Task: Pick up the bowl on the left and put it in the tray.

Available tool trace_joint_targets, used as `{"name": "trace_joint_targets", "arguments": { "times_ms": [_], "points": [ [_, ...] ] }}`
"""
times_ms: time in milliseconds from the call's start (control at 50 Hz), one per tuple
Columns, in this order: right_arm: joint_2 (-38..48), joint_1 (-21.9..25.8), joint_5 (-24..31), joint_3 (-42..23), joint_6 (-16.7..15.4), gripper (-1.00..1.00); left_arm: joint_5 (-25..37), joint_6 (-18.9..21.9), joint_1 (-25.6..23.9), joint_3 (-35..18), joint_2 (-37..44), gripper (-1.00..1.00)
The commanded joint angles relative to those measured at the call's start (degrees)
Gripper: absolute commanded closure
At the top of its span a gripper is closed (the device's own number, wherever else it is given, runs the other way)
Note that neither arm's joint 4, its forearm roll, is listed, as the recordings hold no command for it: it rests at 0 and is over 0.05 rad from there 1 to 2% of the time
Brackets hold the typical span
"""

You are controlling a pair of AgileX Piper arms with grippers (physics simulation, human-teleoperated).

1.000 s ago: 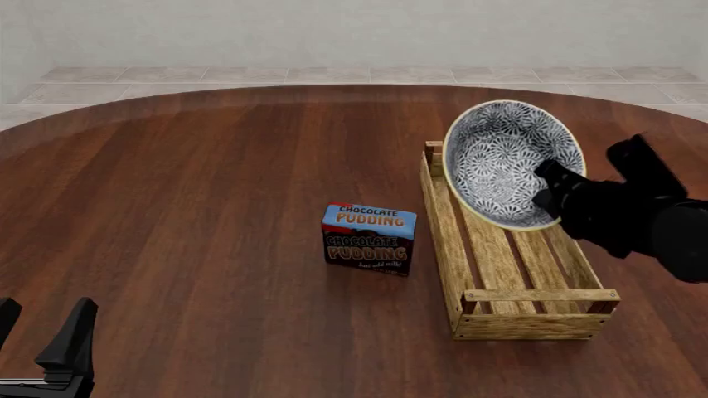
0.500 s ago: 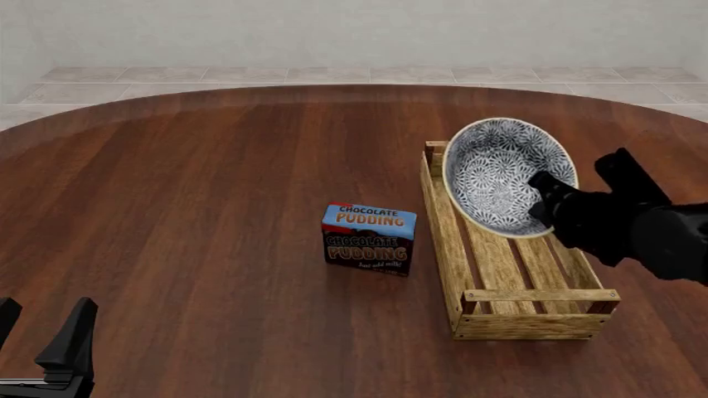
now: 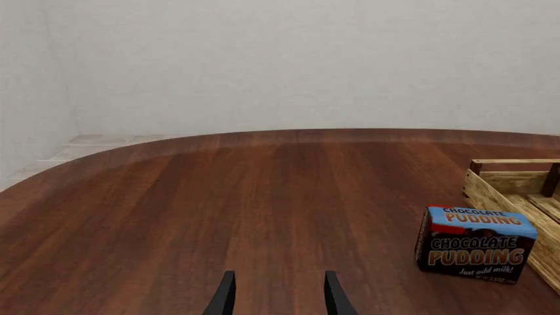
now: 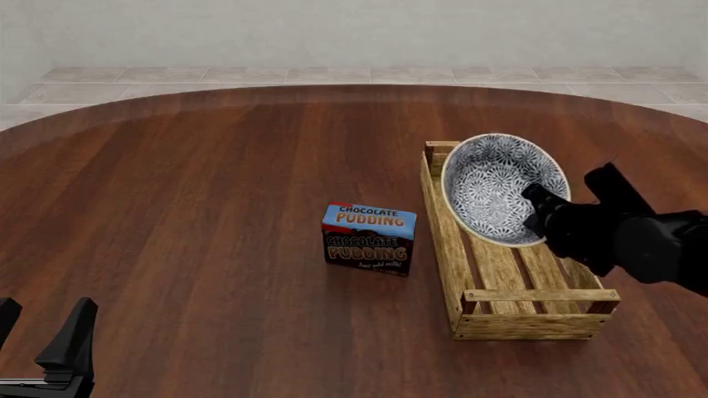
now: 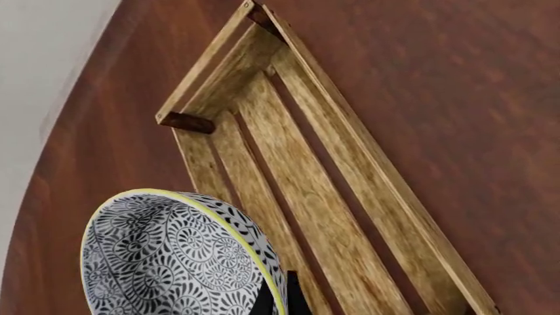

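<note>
The bowl (image 4: 498, 186), patterned blue-grey and white with a cream rim, hangs tilted over the far half of the tray (image 4: 498, 269). My right gripper (image 4: 563, 189) is shut on the bowl's right rim, one finger inside and one outside. In the right wrist view the bowl (image 5: 170, 259) sits close to the camera above the tray (image 5: 302, 167), with a dark fingertip (image 5: 278, 300) at its rim. I cannot tell whether the bowl touches the slats. My left gripper (image 4: 42, 332) stands open and empty at the table's near left; its fingertips (image 3: 225, 295) show in the left wrist view.
A blue chocolate pudding box (image 4: 370, 239) stands upright just left of the tray, also seen as the pudding box (image 3: 475, 244) in the left wrist view. The dark wooden table (image 4: 199, 191) is round, with a tiled floor and wall beyond its far edge.
The right gripper has come down and slightly toward me with the bowl, bringing it from well above the tray's far end to low over its slats. The left arm has not moved.
</note>
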Motion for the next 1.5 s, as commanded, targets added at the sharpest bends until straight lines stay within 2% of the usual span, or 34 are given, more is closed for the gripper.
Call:
{"name": "trace_joint_targets", "arguments": {
  "times_ms": [20, 120, 200, 220, 320, 920, 1500],
  "points": [
    [1.45, -0.09, -0.95, -0.39, 0.40, 1.00, 0.00, 0.00, 0.00, 0.00, 0.00, -1.00],
    [2.10, -0.50, -1.32, -0.45, 0.62, 1.00, 0.00, 0.00, 0.00, 0.00, 0.00, -1.00],
    [2.59, -2.71, -1.06, -1.24, -0.26, 1.00, 0.00, 0.00, 0.00, 0.00, 0.00, -1.00],
    [3.20, -1.57, -1.57, -1.03, 0.40, 1.00, 0.00, 0.00, 0.00, 0.00, 0.00, -1.00],
    [4.86, -4.13, -2.06, -1.77, -0.42, 1.00, 0.00, 0.00, 0.00, 0.00, 0.00, -1.00],
    [11.65, -1.38, -3.66, -4.60, 0.17, 1.00, 0.00, 0.00, 0.00, 0.00, 0.00, -1.00],
    [15.67, -2.01, -5.74, -4.79, 0.78, 1.00, 0.00, 0.00, 0.00, 0.00, 0.00, -1.00]
  ]
}}
